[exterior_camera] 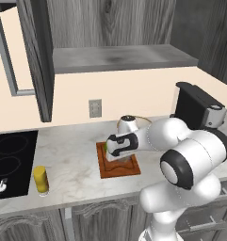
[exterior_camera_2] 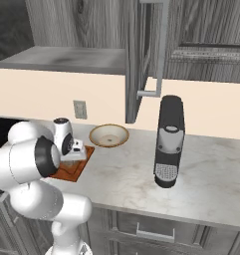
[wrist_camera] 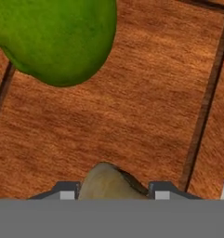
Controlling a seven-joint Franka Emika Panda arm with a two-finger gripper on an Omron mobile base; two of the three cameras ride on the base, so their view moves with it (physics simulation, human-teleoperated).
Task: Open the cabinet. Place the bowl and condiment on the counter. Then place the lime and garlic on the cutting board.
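Observation:
The reddish-brown cutting board (wrist_camera: 132, 116) lies on the counter (exterior_camera: 72, 155), and the hand hangs low over the board (exterior_camera: 117, 168). My gripper (wrist_camera: 113, 193) has the brownish garlic (wrist_camera: 111, 182) between its two tips, each tip close against one side, just above the wood. The green lime (wrist_camera: 57, 37) rests on the board beyond the garlic. Behind the board on the counter sits the cream bowl (exterior_camera_2: 109, 135). The yellow condiment (exterior_camera: 40, 180) stands at the counter's front left. The cabinet (exterior_camera: 119, 59) is open, its door (exterior_camera: 37, 56) swung out.
A black coffee machine (exterior_camera_2: 169, 142) stands on the counter to the right of the board. The black cooktop (exterior_camera: 11, 160) lies at the left, beside the condiment. The other open cabinet door (exterior_camera_2: 141, 60) hangs over the bowl's area.

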